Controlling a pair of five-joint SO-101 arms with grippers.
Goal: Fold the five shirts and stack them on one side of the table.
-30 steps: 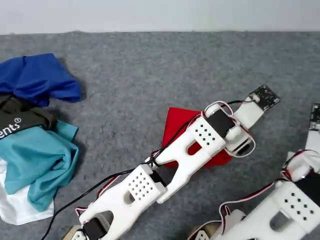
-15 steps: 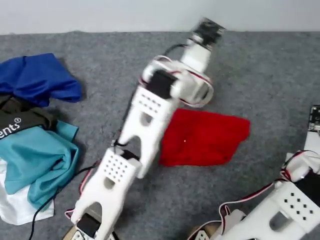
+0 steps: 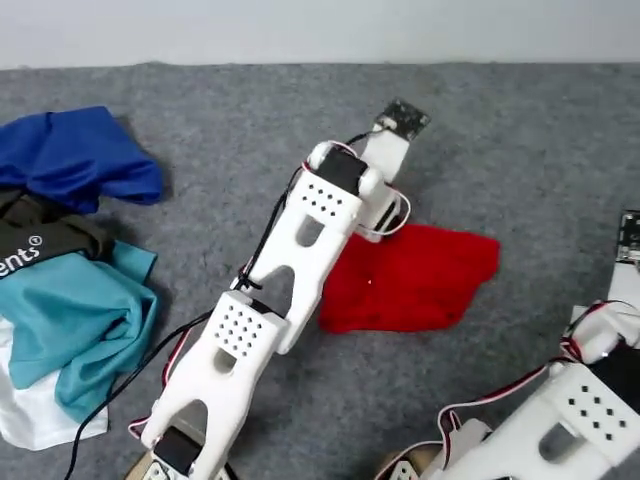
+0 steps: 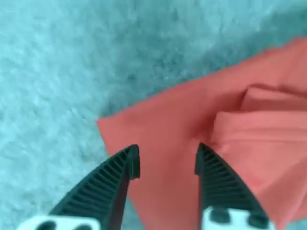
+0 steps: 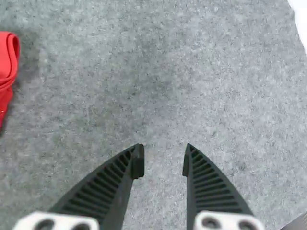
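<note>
Moved: left arm (image 3: 300,250), a second ago stretched across the red shirt (image 3: 420,275), now stands over its rear left corner.
Progress: early, by judgement. The red shirt lies mid-table (image 3: 520,140), roughly folded, not stacked; blue shirt (image 3: 80,155), dark shirt (image 3: 45,235), teal shirt (image 3: 85,320) and white shirt (image 3: 30,420) are heaped unfolded at the left edge.
Left gripper (image 4: 167,160): spread, empty, above the shirt's corner.
Right gripper (image 5: 160,160): spread, empty, over bare table.

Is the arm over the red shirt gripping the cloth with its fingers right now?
No, the left gripper has its fingers spread apart above the red shirt, with nothing clamped between them.
</note>
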